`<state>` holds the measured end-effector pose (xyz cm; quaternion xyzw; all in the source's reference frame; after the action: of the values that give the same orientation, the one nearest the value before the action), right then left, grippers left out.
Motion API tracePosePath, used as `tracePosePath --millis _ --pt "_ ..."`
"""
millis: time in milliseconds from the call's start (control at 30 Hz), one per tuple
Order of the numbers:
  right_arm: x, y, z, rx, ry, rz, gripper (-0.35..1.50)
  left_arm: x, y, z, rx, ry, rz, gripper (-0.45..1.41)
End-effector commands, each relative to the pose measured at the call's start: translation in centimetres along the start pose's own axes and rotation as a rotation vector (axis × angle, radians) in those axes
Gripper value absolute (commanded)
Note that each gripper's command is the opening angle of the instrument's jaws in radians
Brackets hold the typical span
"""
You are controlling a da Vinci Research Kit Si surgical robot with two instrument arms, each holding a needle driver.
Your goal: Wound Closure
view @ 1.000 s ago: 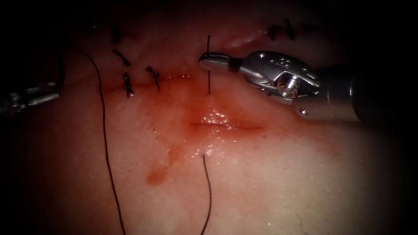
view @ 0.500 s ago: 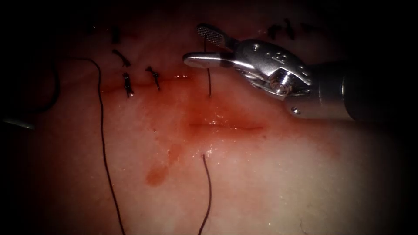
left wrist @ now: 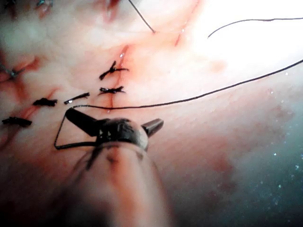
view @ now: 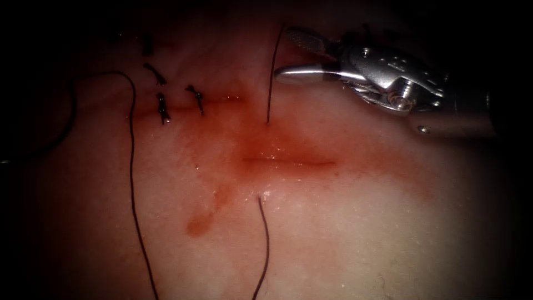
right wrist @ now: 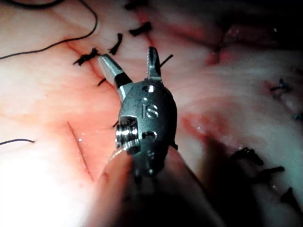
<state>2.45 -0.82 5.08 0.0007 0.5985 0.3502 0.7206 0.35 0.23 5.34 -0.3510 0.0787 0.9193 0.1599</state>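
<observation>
The tissue (view: 344, 222) is a pale, wet surface, stained with red fluid (view: 200, 225) around its middle. The cut (view: 288, 162) is a short dark line lying level just right of the centre of the endoscope view. Your right tool (view: 284, 54) reaches in from 2 o'clock and hovers above the tissue at about 12 o'clock from the cut. Its jaws are spread apart and hold nothing. Just beside the jaw tips, on their 9 o'clock side, a strand of thread (view: 270, 78) rises out of the tissue. A second strand (view: 265, 244) leaves the tissue at 6 o'clock from the cut and runs to the lower edge. A long loop of thread (view: 133, 166) trails down the tissue at 9 o'clock. Finished stitches (view: 161, 105) sit at 10 o'clock. In the left wrist view, your left tool (left wrist: 116, 130) lies close over the tissue near some stitches, with thread bending around it. I cannot tell whether it grips that thread.
</observation>
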Motion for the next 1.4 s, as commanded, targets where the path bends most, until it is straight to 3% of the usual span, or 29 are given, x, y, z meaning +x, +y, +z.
tracePosePath --millis 33,267,367,467,567,767,1000,1133,1267,1400 --pt "0.04 0.11 0.0 0.009 -0.002 -0.038 1.48 0.19 0.07 0.07 0.04 0.017 0.027 1.4" --pt "0.09 0.27 -0.25 0.032 -0.081 -0.168 1.48 0.76 0.44 0.29 0.068 0.131 0.136 1.26" --pt "0.16 0.23 -0.38 0.084 -0.071 -0.177 1.48 0.94 0.7 0.64 0.069 0.178 0.17 1.25" --pt "0.23 0.14 -0.42 0.133 -0.044 -0.148 1.48 1.03 0.96 1.07 0.026 0.266 0.345 1.08" --pt "0.31 0.1 -0.44 0.152 -0.046 -0.073 1.45 1.1 1.18 1.43 -0.042 0.343 0.452 1.06" --pt "0.41 -0.01 -0.47 0.174 -0.078 -0.037 1.46 1.05 1.57 1.87 -0.188 0.385 0.555 1.06" --pt "0.41 -0.04 -0.49 0.181 -0.082 -0.039 1.46 1.12 1.75 2.02 -0.233 0.464 0.598 1.01" --pt "0.19 -0.2 -0.67 0.229 -0.112 -0.077 1.46 1.23 2.17 2.1 -0.339 0.535 0.684 0.98" --pt "0.19 -0.18 -0.75 0.242 -0.111 -0.079 1.46 1.19 2.41 2.15 -0.433 0.522 0.754 0.96" --pt "0.2 -0.17 -0.75 0.239 -0.113 -0.077 1.48 1.15 2.5 2.14 -0.476 0.515 0.781 0.96"
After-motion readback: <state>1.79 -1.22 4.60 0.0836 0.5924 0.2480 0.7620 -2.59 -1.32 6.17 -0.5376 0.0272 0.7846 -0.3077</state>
